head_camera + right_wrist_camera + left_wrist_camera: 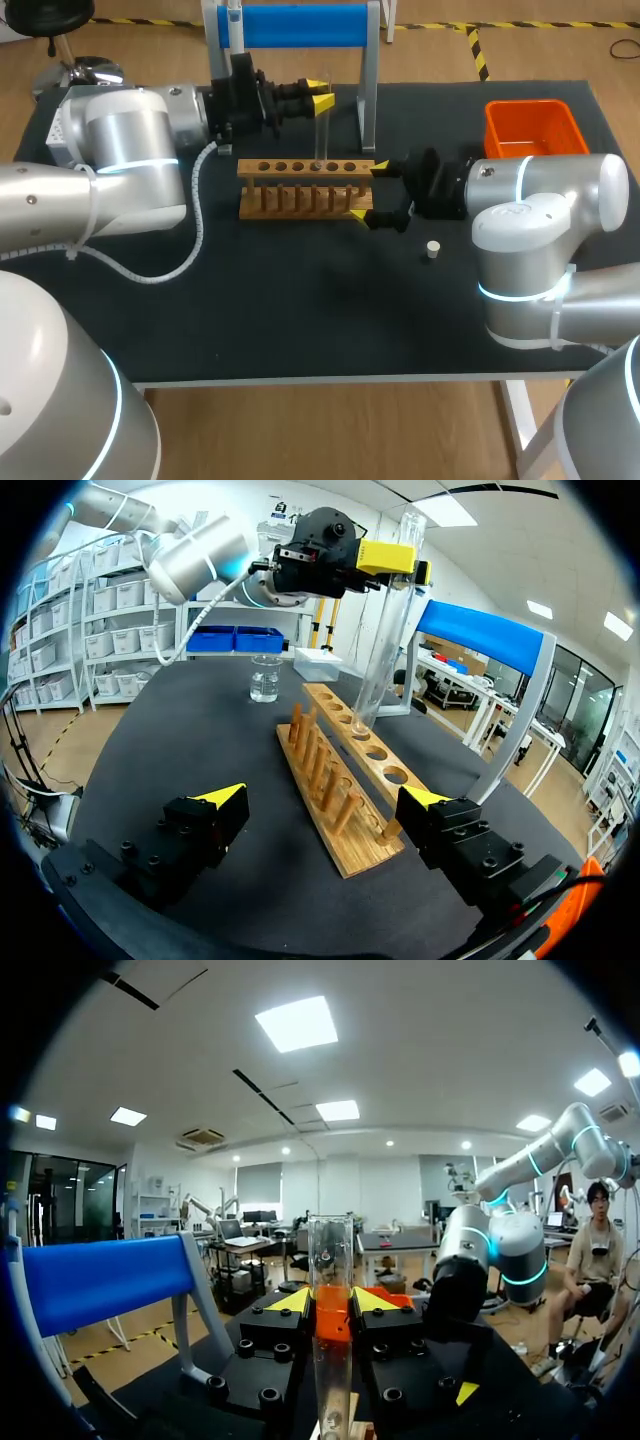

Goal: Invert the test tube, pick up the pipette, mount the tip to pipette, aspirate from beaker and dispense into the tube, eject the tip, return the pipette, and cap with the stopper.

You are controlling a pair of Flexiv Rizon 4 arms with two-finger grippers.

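The left gripper (322, 100) is clenching the test tube (322, 135), which is standing upright, long axis vertical, lower end meeting the wooden rack (300, 190) on the table (300, 310); the right gripper (371, 191) is sitting released, straddling the rack's end

Head view: high behind the robot, looking down on the counter (300, 320). Wrist views: low, close, facing each other across the upright test tube (322, 115), which all three views share.
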